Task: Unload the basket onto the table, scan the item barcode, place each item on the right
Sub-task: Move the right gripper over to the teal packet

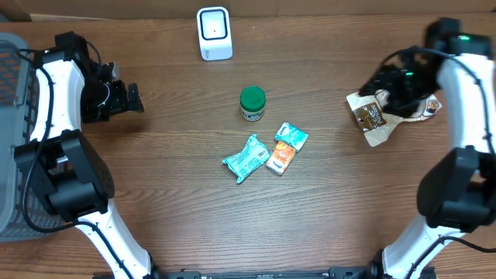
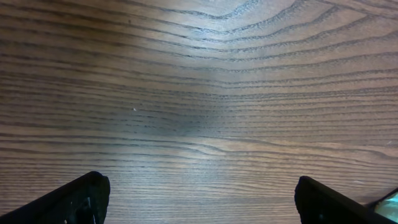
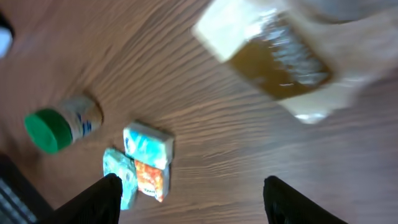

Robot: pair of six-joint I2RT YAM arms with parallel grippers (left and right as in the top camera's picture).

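Note:
A brown and white pouch [image 1: 370, 118] lies at the right of the table, partly under my right gripper [image 1: 389, 91]. In the right wrist view the pouch [image 3: 280, 56] is blurred at the top, and my right gripper [image 3: 193, 199] stands open with packets and bare wood in view between its fingers. The white scanner [image 1: 214, 32] stands at the back centre. My left gripper [image 1: 133, 98] hovers at the left, far from every item. In the left wrist view it [image 2: 202, 199] is wide open over bare wood.
Mid-table are a green-lidded jar [image 1: 252, 103], a teal packet [image 1: 246, 158], an orange packet [image 1: 280, 157] and a small teal packet [image 1: 291, 136]. A grey basket [image 1: 12, 116] stands at the left edge.

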